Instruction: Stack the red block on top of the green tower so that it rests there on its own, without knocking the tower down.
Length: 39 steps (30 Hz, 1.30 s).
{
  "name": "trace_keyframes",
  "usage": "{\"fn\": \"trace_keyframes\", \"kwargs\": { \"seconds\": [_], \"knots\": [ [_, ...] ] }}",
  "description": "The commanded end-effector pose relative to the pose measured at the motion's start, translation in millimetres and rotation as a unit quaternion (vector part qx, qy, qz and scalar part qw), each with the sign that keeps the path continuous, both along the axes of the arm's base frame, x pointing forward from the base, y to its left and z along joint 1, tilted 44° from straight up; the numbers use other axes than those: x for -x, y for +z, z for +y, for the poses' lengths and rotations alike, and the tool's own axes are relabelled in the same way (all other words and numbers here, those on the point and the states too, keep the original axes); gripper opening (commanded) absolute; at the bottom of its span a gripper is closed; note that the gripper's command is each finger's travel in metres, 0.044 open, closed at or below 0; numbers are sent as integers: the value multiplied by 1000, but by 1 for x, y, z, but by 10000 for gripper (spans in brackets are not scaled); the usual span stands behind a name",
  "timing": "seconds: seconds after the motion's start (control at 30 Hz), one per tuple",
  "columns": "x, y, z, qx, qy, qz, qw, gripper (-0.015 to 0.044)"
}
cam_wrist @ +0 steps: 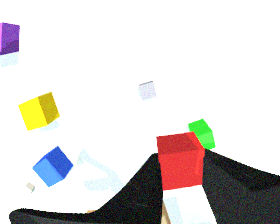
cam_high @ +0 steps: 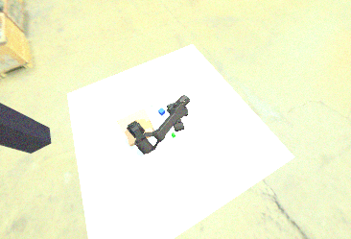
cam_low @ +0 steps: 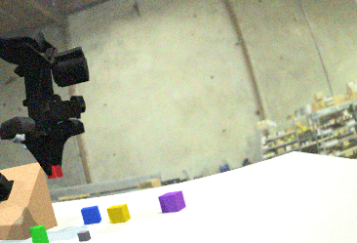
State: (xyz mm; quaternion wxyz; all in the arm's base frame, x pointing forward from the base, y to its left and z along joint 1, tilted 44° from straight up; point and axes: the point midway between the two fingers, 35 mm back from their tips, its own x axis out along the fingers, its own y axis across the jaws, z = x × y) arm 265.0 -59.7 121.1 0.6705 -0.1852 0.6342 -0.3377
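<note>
claw (cam_low: 55, 170): pinching small red cube block (cam_wrist: 180, 160), held high above white bench (cam_low: 273, 200) | green block tower (cam_low: 38, 233): upright, just ahead of the claw in the wrist view | done: pickup | left: align over tower, lower, release

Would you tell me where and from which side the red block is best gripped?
Grip the red block on two opposite flat side faces, from above, as the gripper holds it now. That leaves its underside free to land on the green tower.
</note>
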Motion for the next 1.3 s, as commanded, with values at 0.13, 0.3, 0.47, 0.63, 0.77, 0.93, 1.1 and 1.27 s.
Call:
{"fn": "trace_keyframes", "kwargs": {
  "seconds": [0.13,0.3,0.47,0.63,0.77,0.93,1.1,1.27],
  "knots": [
    [28,14,-17,3,3,3,1000,0],
    [44,20,-26,7,2,3,1000,0],
    [44,15,-30,7,2,3,1000,0],
    [45,-1,-46,6,2,3,1000,0],
    [49,-10,-58,8,2,3,1000,0],
    [51,-14,-62,8,1,3,1000,0],
    [51,-25,-73,8,1,3,1000,0],
    [52,-34,-82,9,1,3,1000,0]
  ]
}}
